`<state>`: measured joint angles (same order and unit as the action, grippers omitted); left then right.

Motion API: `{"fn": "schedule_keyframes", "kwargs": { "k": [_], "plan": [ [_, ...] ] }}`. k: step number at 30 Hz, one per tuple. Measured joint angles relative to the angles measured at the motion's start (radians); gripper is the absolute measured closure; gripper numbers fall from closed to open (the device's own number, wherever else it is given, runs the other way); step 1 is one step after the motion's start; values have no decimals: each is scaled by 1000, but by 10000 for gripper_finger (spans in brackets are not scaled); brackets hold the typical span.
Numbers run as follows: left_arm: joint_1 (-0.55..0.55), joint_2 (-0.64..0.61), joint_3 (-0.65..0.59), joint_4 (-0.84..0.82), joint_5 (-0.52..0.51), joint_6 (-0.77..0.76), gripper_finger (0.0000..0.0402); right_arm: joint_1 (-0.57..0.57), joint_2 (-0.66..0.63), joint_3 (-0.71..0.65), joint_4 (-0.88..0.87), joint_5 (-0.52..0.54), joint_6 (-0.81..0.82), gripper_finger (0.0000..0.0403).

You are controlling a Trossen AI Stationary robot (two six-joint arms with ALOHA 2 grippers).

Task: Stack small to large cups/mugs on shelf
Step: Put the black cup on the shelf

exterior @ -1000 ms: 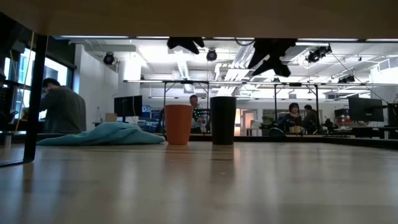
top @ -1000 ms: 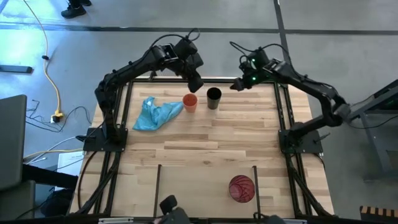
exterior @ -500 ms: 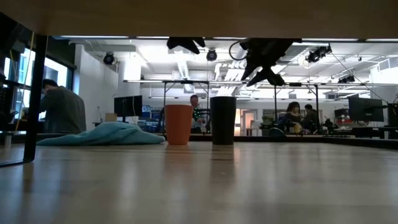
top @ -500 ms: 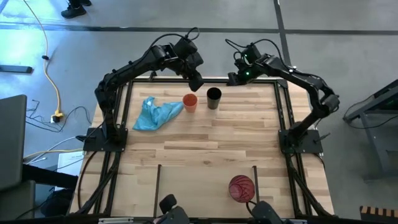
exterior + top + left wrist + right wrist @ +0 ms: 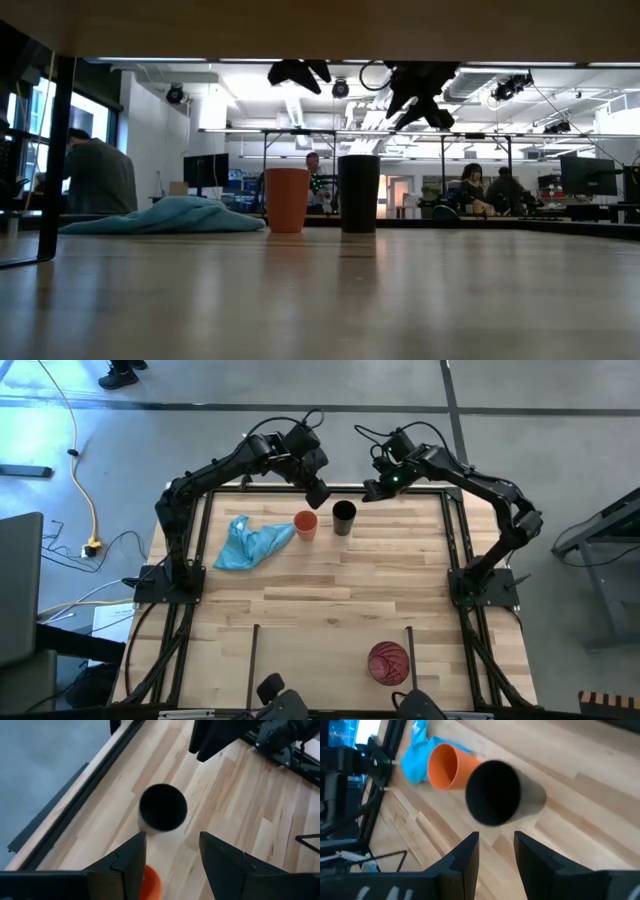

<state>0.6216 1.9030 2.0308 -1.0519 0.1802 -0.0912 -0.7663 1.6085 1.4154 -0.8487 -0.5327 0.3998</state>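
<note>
I see the orange cup (image 5: 306, 525) and the black cup (image 5: 344, 517) standing upright just beside each other at the far edge of the counter (image 5: 330, 595), with the light-blue cloth (image 5: 250, 543) next to the orange one. The red-pink cup (image 5: 388, 662) sits well apart, on the shelf (image 5: 330, 650) between its black bars, probably as the stack's base. My left end effector (image 5: 318, 494) hovers above the pair, fingers spread and empty. My right end effector (image 5: 372, 488) hangs near the black cup, parted, gripping nothing, likely lining up on it.
</note>
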Motion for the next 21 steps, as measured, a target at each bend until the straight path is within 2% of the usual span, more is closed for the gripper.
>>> {"fn": "schedule_keyframes", "kwargs": {
  "k": [10, 17, 21],
  "plan": [
    [0, 0, 0, -15, 29, -10, 231, 59, 0, 10, -175, 1, 4, 289],
    [0, 0, 0, -49, 29, -10, 231, 115, 0, 10, -172, 0, 166, 289],
    [0, 0, 0, -89, 29, 13, 231, 174, 0, 10, -79, 0, 222, 289]
  ]
}}
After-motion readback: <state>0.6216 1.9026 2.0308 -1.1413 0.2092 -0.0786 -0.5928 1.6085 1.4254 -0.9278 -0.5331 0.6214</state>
